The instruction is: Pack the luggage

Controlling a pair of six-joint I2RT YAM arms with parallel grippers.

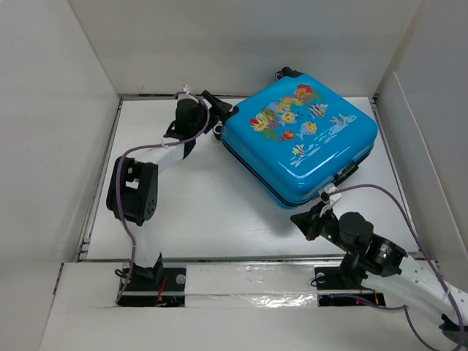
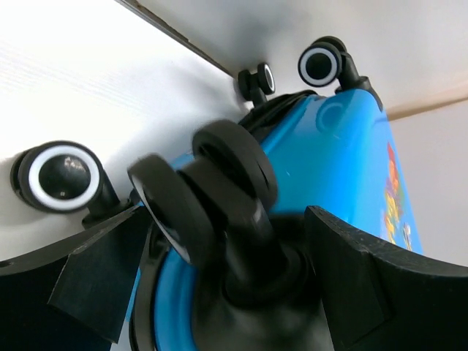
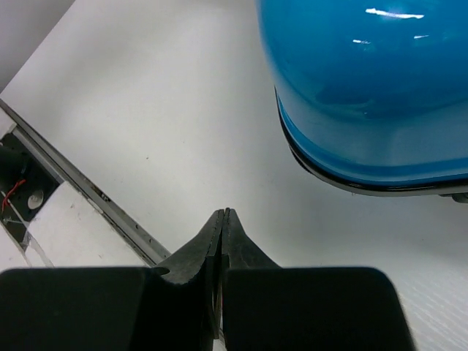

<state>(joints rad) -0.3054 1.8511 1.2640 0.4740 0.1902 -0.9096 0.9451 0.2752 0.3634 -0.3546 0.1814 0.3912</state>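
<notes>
The luggage (image 1: 300,139) is a bright-blue hard-shell suitcase with fish print. It lies flat and closed on the white table, turned at an angle at the back right. My left gripper (image 1: 218,110) is open at its back left corner. In the left wrist view the gripper (image 2: 219,285) has its jaws either side of a black double wheel (image 2: 219,183) on the blue shell (image 2: 336,161). My right gripper (image 1: 303,219) is shut and empty just off the near corner. In the right wrist view the gripper (image 3: 221,212) sits low over the table, with the shell (image 3: 365,80) ahead to its right.
White walls enclose the table (image 1: 190,212) at the left, back and right. A metal rail (image 3: 73,183) runs along the near edge. Other suitcase wheels (image 2: 58,178) (image 2: 322,64) stick out by the back wall. A black handle (image 1: 347,172) sits on the near right side.
</notes>
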